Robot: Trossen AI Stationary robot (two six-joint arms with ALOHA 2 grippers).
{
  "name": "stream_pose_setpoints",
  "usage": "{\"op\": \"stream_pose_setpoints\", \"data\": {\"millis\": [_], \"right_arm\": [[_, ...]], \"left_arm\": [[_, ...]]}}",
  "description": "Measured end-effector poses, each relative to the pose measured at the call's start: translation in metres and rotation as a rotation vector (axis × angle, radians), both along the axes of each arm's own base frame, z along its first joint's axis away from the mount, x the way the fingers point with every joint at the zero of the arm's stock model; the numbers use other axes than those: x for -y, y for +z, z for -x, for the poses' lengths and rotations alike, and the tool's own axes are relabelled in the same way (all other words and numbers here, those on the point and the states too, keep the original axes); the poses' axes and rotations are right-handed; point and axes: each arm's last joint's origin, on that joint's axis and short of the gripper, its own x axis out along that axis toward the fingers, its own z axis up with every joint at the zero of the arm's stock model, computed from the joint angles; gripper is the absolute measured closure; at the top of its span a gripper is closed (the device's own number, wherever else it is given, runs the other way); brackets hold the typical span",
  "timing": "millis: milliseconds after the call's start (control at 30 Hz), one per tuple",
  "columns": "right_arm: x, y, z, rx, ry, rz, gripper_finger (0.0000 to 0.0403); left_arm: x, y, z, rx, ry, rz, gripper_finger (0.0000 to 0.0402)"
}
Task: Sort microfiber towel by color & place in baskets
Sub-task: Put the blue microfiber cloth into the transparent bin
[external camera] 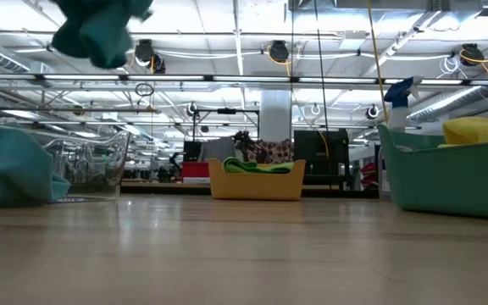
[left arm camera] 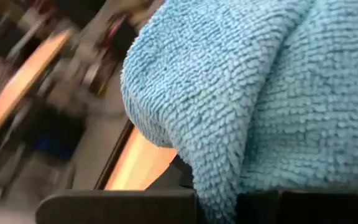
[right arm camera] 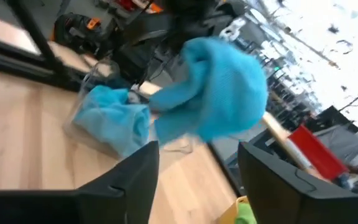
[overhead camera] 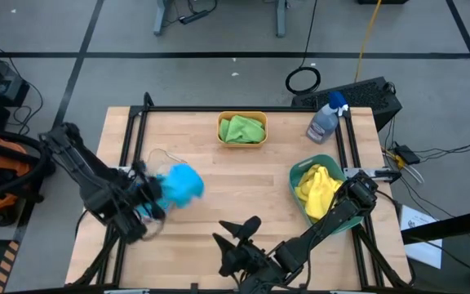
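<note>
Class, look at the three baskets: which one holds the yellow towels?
The teal basket at the table's right edge, beside the right arm. The orange-yellow basket holds green towels; the clear basket on the left holds a blue one.

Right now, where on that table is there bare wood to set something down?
The widest bare patch is mid-table, between the orange-yellow basket, the teal basket and the right gripper. The corner left of the orange-yellow basket is bare too. It's crowded at the left, where the left gripper holds a blue towel by the clear basket, which holds another.
</note>
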Motion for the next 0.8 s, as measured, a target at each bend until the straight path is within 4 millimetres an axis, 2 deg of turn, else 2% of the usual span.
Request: {"op": "stream_pose_setpoints", "data": {"millis": [100, 233, 467, 567, 700, 800], "right_arm": [[0.003, -0.005, 0.001, -0.016, 0.012, -0.044, 0.0183], [0.007, -0.007, 0.0, -0.019, -0.002, -0.051, 0.0182], [0.006, -0.007, 0.0, -0.017, 0.001, -0.051, 0.019], [0.006, -0.007, 0.0, -0.018, 0.0, -0.05, 0.0192], [0.008, -0.007, -0.001, -0.018, -0.002, -0.049, 0.0192], [0.008, -0.007, -0.001, -0.022, 0.005, -0.054, 0.0192]], "left_arm": [[-0.019, -0.001, 0.018, 0.025, 0.155, 0.079, 0.0391], [-0.034, -0.013, 0.03, 0.004, 0.144, 0.16, 0.0386], [-0.069, -0.063, 0.053, -0.123, 0.381, 0.191, 0.0383], [-0.077, -0.078, 0.058, -0.171, 0.472, 0.231, 0.0382], [-0.079, -0.081, 0.055, -0.168, 0.517, 0.272, 0.0378], [-0.077, -0.083, 0.047, -0.176, 0.508, 0.337, 0.036]]}}
